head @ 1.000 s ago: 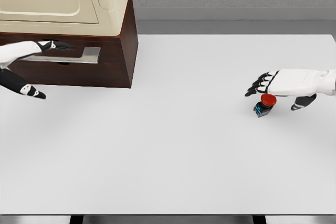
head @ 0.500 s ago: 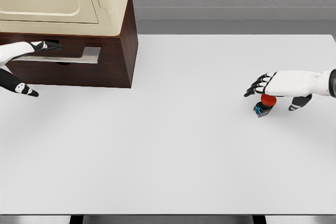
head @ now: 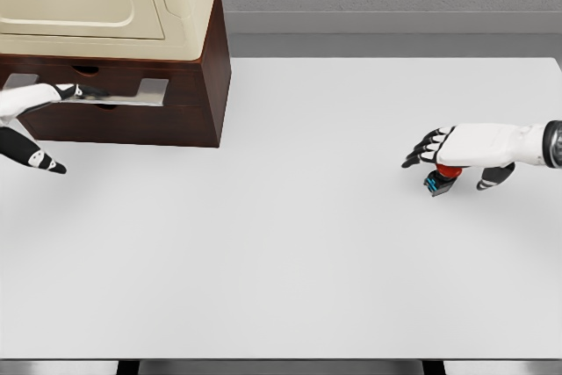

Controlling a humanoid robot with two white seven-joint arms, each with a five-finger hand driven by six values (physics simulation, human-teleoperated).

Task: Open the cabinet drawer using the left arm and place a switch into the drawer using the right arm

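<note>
Right hand (head: 457,148) hovering flat, fingers spread and holding nothing, directly over the switch (head: 442,178) standing on the white table (head: 290,243) at the right side, well apart from the cabinet (head: 132,85). Probably light, rigid and small: red mushroom cap smooth and rounded, likely slippery, so better pinched low around the dark boxy base beneath it. Left hand (head: 39,103) at far left, fingers extended along the metal drawer handle (head: 114,94), thumb hanging below; firm grasp not discernible.
</note>
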